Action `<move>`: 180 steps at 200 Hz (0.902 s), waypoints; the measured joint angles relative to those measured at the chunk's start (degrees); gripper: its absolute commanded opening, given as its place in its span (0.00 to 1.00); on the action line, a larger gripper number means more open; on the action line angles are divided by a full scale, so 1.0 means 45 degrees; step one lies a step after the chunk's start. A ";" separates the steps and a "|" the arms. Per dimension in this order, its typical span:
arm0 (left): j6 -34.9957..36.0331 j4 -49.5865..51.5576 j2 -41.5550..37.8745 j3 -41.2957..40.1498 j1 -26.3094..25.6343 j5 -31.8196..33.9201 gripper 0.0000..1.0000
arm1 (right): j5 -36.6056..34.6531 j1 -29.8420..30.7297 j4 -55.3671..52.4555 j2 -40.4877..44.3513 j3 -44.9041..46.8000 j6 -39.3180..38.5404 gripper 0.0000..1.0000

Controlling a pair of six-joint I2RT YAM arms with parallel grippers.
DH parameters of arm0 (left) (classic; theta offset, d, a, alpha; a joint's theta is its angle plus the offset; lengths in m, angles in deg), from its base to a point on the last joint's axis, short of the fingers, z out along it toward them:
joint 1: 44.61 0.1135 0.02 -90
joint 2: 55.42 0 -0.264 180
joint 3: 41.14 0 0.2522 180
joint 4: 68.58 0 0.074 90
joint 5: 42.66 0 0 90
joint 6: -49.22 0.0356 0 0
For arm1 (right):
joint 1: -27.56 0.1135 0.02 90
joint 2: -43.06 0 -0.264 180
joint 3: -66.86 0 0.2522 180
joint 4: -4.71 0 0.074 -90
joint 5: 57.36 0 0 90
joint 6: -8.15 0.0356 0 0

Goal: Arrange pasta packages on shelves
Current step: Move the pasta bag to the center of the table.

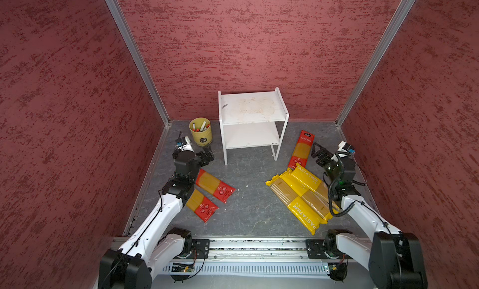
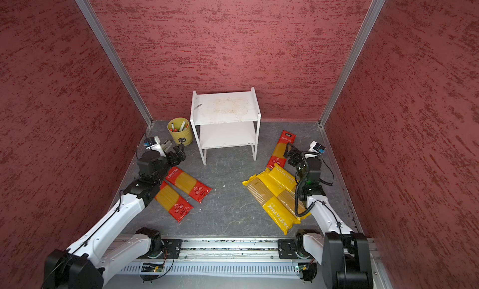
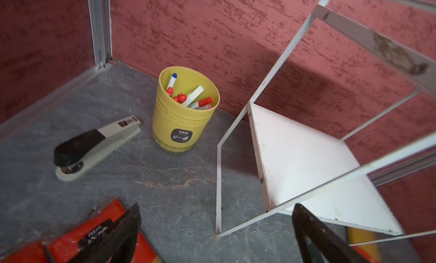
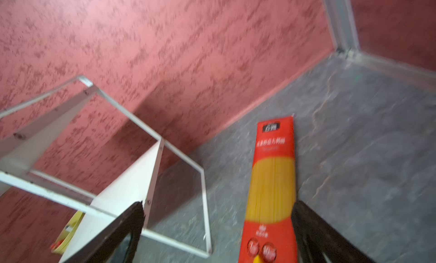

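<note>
- While both boards of the white two-tier rack (image 1: 251,107) stand bare against the red back wall (image 1: 246,41), the top one blotched with brownish stains, six pasta packages lie flat on the grey floor (image 1: 248,197) in front of it.
- Two red-ended packages (image 1: 215,186) lie side by side at the left. Their clear middles show golden spaghetti, and their far ends are partly hidden under the left arm (image 1: 166,207).
- A third red-ended package (image 1: 302,150), with white Chinese text on its far end, lies just right of the rack's thin legs. A corner of the yellow pile overlaps its near end.
- Three yellow packages (image 1: 302,197) marked "PASTATIME" overlap in a slanted pile at the right, strands visible through their clear windows.
- Left gripper (image 1: 208,155) hovers between the rack and the two red-ended packages, jaws spread wide with nothing in them.
- Right gripper (image 1: 318,151) hovers just beside the third red-ended package, jaws likewise spread and empty.
- A yellow pen cup (image 1: 201,132) stands left of the rack, and a grey-and-black stapler (image 3: 94,146) lies near it.
</note>
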 measured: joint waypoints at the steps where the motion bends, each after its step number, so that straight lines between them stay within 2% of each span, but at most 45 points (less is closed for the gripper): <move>1: -0.0112 0.0019 -0.0024 -0.0053 0.0097 -0.0102 0.99 | 0.0029 0.0015 -0.0019 -0.0019 -0.0015 0.0034 0.98; 12: -0.0767 0.0223 -0.0219 -0.0500 0.0602 -0.0709 0.99 | 0.0389 0.0248 -0.0583 -0.0277 -0.0253 0.0330 0.98; 22: -0.1098 0.0568 -0.0311 -0.0733 0.0486 -0.1025 0.99 | 0.0510 0.0418 -0.1054 -0.0340 -0.0432 0.0510 0.99; 56: -0.1239 0.1292 -0.0374 -0.0588 -0.1627 -0.0675 0.99 | 0.0568 0.0952 -0.2511 -0.0384 -0.0986 0.0588 0.99; 97: -0.1326 0.1292 -0.0010 -0.0189 -0.3249 0.0248 0.95 | 0.0447 0.1700 -0.4410 -0.0952 -0.1719 0.0209 0.96; 114: -0.1530 0.1297 0.0165 -0.0146 -0.4435 0.0826 0.95 | 0.0301 0.2312 -0.5255 -0.1282 -0.2093 -0.0092 0.95; 151: -0.2424 0.1166 0.1200 -0.0146 -0.7854 0.2540 0.93 | -0.0267 0.4138 -0.6795 -0.1753 -0.2506 -0.0903 0.90; 180: -0.2958 0.1103 0.2837 0.0175 -0.9369 0.3351 0.92 | -0.0257 0.4940 -0.7485 -0.2259 -0.2506 -0.1326 0.83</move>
